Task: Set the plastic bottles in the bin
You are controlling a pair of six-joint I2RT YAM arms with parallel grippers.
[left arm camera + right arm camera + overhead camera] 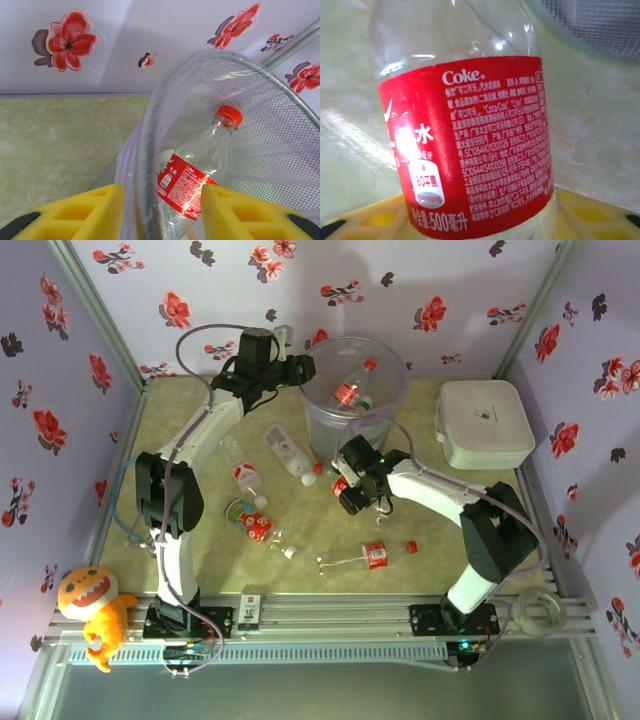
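Bottle (465, 145) — at rt claw (485, 218), bin (600, 25) edge nr

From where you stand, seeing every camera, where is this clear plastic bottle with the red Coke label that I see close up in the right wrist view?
Observer: That clear red-labelled bottle is just in front of the foot of the large grey round wire-mesh bin, between the fingers of the right pincer.
Visitor: Is anything in the bin?
Observer: Yes, one clear red-capped bottle with a red label is inside it.
Visitor: And the other arm?
Observer: The left pincer is at the bin's far-left rim, its fingers apart with nothing between them.
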